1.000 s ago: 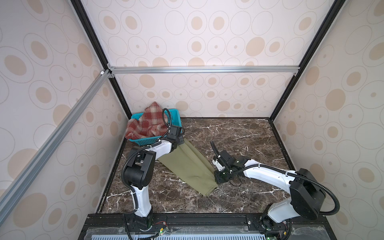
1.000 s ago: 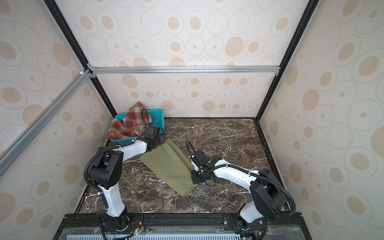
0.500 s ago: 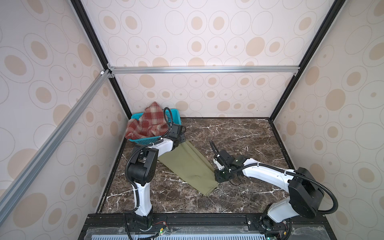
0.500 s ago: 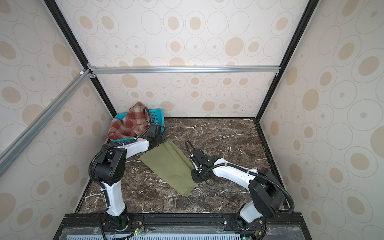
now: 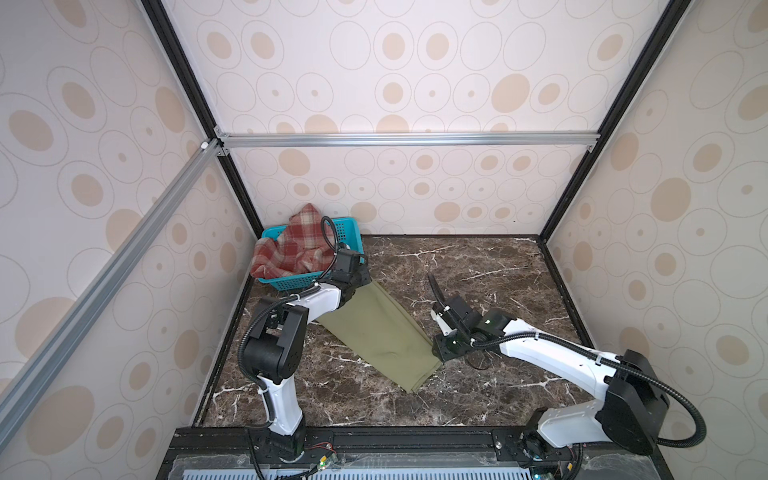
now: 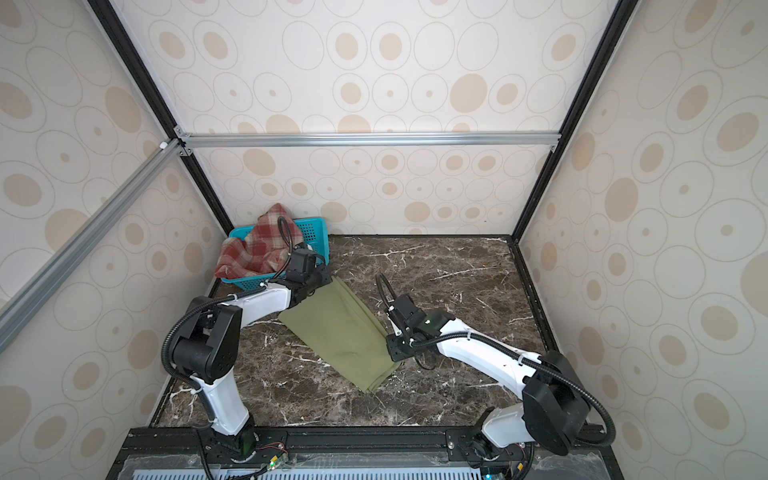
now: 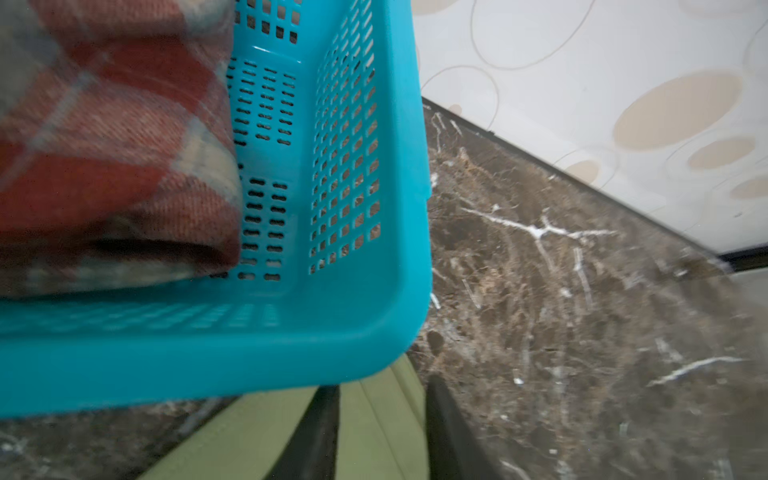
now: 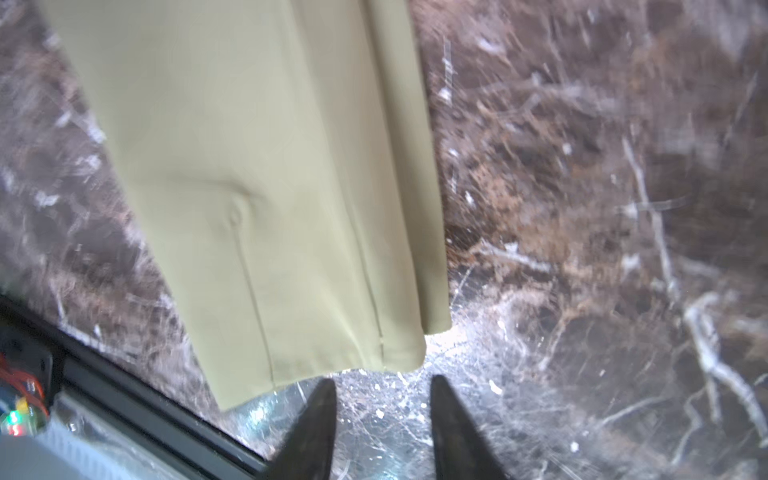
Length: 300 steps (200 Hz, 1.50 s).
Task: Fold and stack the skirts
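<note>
Lying flat on the desk [image 5: 478, 270] just beside the basket [image 5: 286, 283], the green skirt [image 5: 374, 332] seems light, soft and slippery; its corners are the best hold. The plaid skirt [image 5: 291, 249] lies in the basket. Left jaws and right jaws stand spread, empty.

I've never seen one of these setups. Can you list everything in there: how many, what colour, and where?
olive-green skirt: one, olive green, lying flat on the table between the two arms.
plaid skirt: one, red and cream, heaped in the basket, hanging over its rim.
basket: one, teal, far left corner of the table.
table: one, dark brown marble with white veins.
walls: three, pale with beige ovals, around the table.
left arm: one, white and black, over the green skirt's far end beside the basket; jaws apart.
right arm: one, white and black, at the green skirt's right edge; jaws apart, nothing between them.
</note>
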### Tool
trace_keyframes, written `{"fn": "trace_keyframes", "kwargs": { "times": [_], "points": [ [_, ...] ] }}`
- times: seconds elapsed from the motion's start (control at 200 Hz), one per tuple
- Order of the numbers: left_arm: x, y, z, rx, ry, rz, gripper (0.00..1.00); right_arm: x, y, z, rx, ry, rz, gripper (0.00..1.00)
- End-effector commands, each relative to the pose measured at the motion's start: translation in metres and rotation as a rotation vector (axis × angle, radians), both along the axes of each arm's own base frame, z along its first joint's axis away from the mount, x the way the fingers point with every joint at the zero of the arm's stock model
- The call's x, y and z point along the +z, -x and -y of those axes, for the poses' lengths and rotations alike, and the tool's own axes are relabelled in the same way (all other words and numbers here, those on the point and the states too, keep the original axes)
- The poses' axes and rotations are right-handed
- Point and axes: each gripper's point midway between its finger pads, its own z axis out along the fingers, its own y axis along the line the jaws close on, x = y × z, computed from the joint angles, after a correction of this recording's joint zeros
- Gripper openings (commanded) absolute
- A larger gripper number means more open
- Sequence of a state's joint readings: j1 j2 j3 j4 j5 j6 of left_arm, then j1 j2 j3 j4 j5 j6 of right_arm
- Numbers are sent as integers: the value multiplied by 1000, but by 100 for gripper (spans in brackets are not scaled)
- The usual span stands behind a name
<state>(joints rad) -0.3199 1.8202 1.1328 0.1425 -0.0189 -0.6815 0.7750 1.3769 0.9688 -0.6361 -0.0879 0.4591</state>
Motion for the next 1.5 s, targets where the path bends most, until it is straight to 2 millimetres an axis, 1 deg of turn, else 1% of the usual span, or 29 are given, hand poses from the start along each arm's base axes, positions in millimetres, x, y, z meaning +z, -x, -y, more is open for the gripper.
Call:
{"fn": "trace_keyframes", "kwargs": {
  "times": [0.0, 0.055, 0.115, 0.19, 0.31, 0.555, 0.705, 0.835, 0.88, 0.96, 1.065, 1.2, 1.265, 1.34, 1.445, 1.495],
  "points": [
    [-4, 8, 3, -29, 19, -5, 15, 7, 0, -26, 70, -91, -11, 10],
    [-14, 12, 8, -41, 21, -28, 6, 2, 1, -34, 83, -105, -40, 0],
    [-23, 13, 14, -55, 18, -45, 2, -4, 1, -40, 84, -121, -63, 0],
    [-36, 13, 23, -73, 15, -68, 0, -11, 1, -45, 87, -137, -80, 0],
    [-52, 6, 32, -85, 18, -93, 0, -23, 0, -41, 67, -102, -95, 0],
    [-68, -12, 40, -89, 26, -99, 0, -45, -3, -25, 19, -23, -130, 0],
    [-69, -20, 46, -92, 52, -86, 0, -53, -5, -17, 0, 9, -145, 0],
    [-70, -20, 47, -96, 60, -88, 0, -59, -1, -8, -18, 31, -159, 0],
    [-68, -18, 47, -98, 56, -81, 0, -61, -1, -5, -24, 39, -159, 0],
    [-58, -15, 43, -88, 52, -57, 0, -67, 1, 2, -34, 62, -163, 0],
    [-35, -13, 40, -95, 46, -12, 0, -74, 1, 9, -45, 85, -160, 0],
    [-9, -2, 34, -111, 12, 6, 0, -84, 2, 18, -59, 125, -165, 0],
    [-4, 10, 30, -119, -4, -7, 0, -90, 0, 22, -69, 134, -168, 0],
    [-6, 27, 24, -129, -24, -38, 0, -96, -1, 25, -83, 149, -181, 0],
    [-20, 55, 14, -136, -44, -91, 0, -103, -4, 27, -103, 165, -186, 0],
    [-30, 68, 8, -130, -52, -117, 0, -105, -6, 29, -112, 174, -186, 0]
  ]
}}
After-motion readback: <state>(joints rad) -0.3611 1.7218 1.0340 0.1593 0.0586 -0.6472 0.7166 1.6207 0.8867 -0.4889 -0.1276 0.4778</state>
